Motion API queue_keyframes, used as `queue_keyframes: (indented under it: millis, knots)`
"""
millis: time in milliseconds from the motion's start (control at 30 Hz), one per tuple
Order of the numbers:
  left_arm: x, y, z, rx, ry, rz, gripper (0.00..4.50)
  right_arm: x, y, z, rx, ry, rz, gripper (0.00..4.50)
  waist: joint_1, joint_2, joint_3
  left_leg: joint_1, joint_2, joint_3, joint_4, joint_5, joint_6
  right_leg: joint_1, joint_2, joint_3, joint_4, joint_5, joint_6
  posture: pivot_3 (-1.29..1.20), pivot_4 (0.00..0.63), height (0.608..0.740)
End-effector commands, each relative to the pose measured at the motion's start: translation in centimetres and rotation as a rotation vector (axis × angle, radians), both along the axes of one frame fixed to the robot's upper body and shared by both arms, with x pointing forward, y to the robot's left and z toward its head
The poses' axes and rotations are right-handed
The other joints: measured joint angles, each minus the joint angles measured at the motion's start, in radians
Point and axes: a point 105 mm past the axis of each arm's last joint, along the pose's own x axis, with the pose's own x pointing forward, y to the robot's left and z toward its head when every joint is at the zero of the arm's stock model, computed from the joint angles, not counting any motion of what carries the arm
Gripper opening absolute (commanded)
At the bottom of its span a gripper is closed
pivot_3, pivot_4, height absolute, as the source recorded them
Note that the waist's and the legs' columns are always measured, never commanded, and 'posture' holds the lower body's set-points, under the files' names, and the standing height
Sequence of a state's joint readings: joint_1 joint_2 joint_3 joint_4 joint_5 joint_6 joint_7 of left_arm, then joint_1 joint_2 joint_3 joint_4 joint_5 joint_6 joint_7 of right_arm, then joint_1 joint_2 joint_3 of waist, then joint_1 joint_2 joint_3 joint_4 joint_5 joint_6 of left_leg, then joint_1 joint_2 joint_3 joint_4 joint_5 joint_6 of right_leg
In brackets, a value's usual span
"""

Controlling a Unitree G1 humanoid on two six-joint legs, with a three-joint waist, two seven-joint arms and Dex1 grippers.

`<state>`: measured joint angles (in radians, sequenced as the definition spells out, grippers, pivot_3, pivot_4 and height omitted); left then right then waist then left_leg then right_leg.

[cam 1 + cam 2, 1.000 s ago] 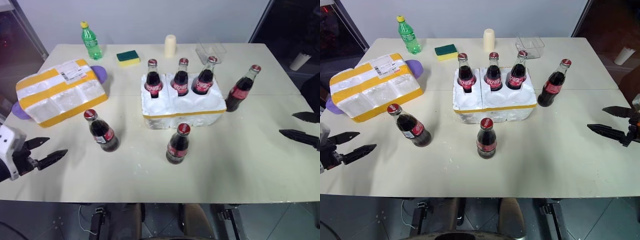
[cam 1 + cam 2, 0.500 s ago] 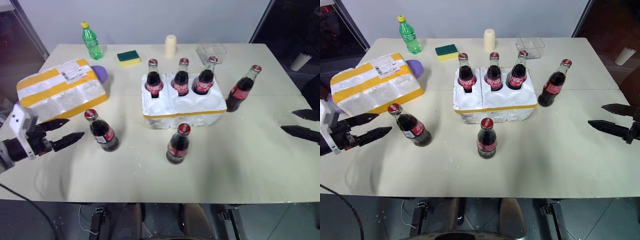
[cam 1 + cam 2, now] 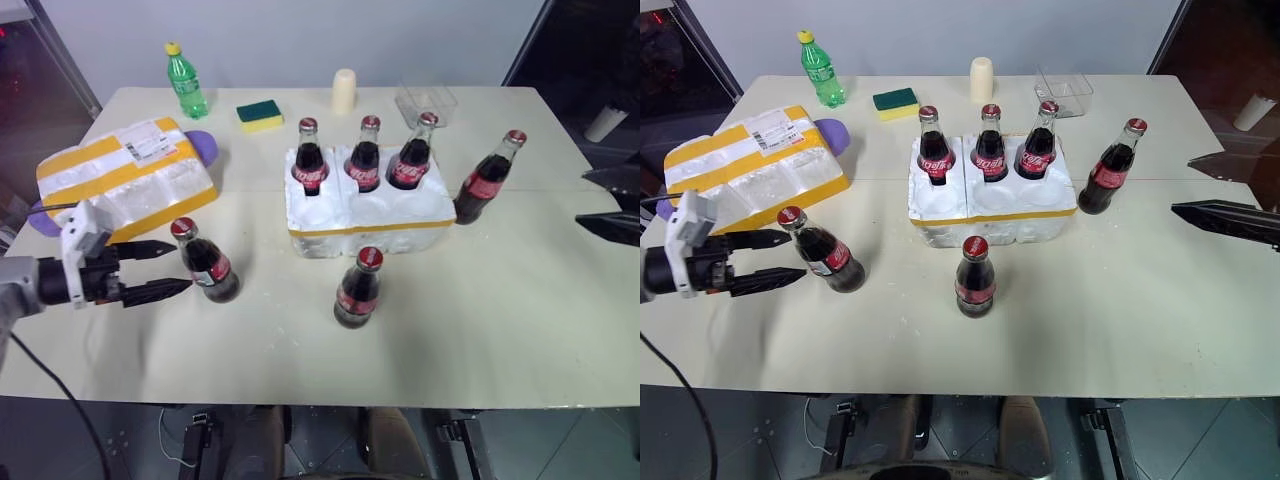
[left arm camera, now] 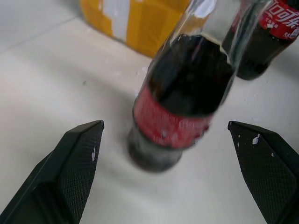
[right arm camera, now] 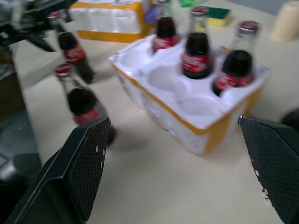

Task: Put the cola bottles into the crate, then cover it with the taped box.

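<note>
Three cola bottles (image 3: 364,153) stand upright in the back row of the crate (image 3: 368,205), the white foam tray with its yellow band, and the three front wells sit bare. Three more bottles are out on the counter (image 3: 500,310): one (image 3: 357,288) just in front of the crate, one (image 3: 489,178) just beside the crate's right end, and one (image 3: 203,262) off to the left, tilted in the head views. That left bottle is right at the tips of the left claw (image 3: 165,268), whose fingers are spread wide and point at it without touching; the left wrist view shows the bottle (image 4: 182,102) between the two black fingers (image 4: 70,172), clear of both. The taped box (image 3: 125,190) lies behind the left claw, shipping label up, with something purple (image 3: 200,146) at its back edge. The right claw (image 3: 1215,190) hovers at the right edge, spread wide, nothing in it, well apart from the nearest bottle. A green bottle (image 3: 184,82), a sponge (image 3: 258,115), a cream cup (image 3: 344,91) and a clear container (image 3: 425,100) line the back.
</note>
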<state>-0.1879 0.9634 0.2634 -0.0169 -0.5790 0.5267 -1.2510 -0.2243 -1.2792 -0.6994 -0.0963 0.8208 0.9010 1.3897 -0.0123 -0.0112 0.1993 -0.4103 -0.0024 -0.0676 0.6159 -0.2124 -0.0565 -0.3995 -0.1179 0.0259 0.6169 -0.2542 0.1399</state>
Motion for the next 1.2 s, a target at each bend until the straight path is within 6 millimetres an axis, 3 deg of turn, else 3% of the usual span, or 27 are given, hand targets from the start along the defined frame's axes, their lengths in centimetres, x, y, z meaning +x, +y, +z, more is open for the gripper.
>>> queue_keyframes:
  millis: [33, 433, 533, 600, 700, 1000, 1100, 1200]
  knots:
    - [0.7, -0.8, 0.0, 0.010, -0.046, -0.008, 4.46, -1.5, 1.8, 1.3, 0.002, -0.029, 0.085, 4.50, -0.001, 0.000, 0.000, 0.000, 0.000, 0.000, 0.000, 0.000, 0.000, 0.000, 0.000, 0.000, 0.000, 0.000, 0.000, 0.00, 0.150, 0.739]
    - [2.3, -2.9, -1.3, -0.014, -0.063, -0.033, 4.46, -1.9, 4.6, 2.3, 0.034, -0.057, 0.161, 4.50, 0.000, -0.001, 0.000, 0.000, 0.000, 0.000, 0.002, 0.000, 0.000, 0.001, 0.000, 0.000, 0.001, 0.000, 0.000, 0.00, 0.150, 0.739]
    - [2.1, -3.0, -1.0, -0.035, -0.057, -0.051, 3.67, -2.0, 4.7, 2.0, 0.031, -0.050, 0.161, 4.50, -0.001, -0.001, 0.000, 0.000, 0.000, 0.000, 0.002, 0.000, 0.000, 0.000, 0.000, 0.000, 0.001, 0.001, 0.002, 0.00, 0.150, 0.739]
    - [2.0, -2.9, -0.7, -0.029, -0.051, -0.057, 2.79, -2.0, 4.7, 1.7, 0.031, -0.044, 0.158, 4.50, -0.002, -0.001, 0.000, 0.000, 0.000, 0.000, 0.002, 0.000, 0.000, 0.000, 0.000, 0.000, 0.002, 0.001, 0.002, 0.00, 0.150, 0.739]
    - [1.8, -3.1, 0.3, -0.050, -0.045, -0.082, 2.84, -2.0, 4.9, 1.3, 0.030, -0.037, 0.156, 4.50, -0.002, -0.001, 0.000, 0.000, 0.000, 0.000, 0.002, 0.000, 0.000, 0.000, 0.000, 0.000, 0.002, 0.001, 0.002, 0.00, 0.150, 0.739]
    - [0.3, -6.7, 8.9, -0.216, -0.036, -0.357, 2.84, -1.6, 4.9, -0.3, 0.030, -0.028, 0.126, 4.50, 0.003, -0.004, 0.002, -0.008, 0.000, -0.004, 0.010, 0.000, 0.000, -0.002, 0.001, -0.002, 0.003, 0.002, 0.004, 0.00, 0.150, 0.739]
    - [1.4, -8.4, 11.6, -0.269, -0.086, -0.419, 2.84, -1.5, 5.0, -0.5, 0.040, -0.037, 0.112, 4.50, 0.000, -0.004, 0.002, -0.010, -0.001, -0.004, 0.013, 0.000, 0.001, -0.003, 0.001, -0.002, 0.004, 0.003, 0.005, 0.00, 0.150, 0.739]
    - [4.2, -11.2, 13.7, -0.316, -0.168, -0.450, 2.84, -1.4, 5.0, -0.9, 0.056, -0.045, 0.079, 4.50, 0.007, -0.004, 0.002, -0.010, -0.001, -0.006, 0.015, 0.000, 0.001, -0.002, 0.001, -0.003, 0.007, 0.003, 0.006, 0.00, 0.150, 0.739]
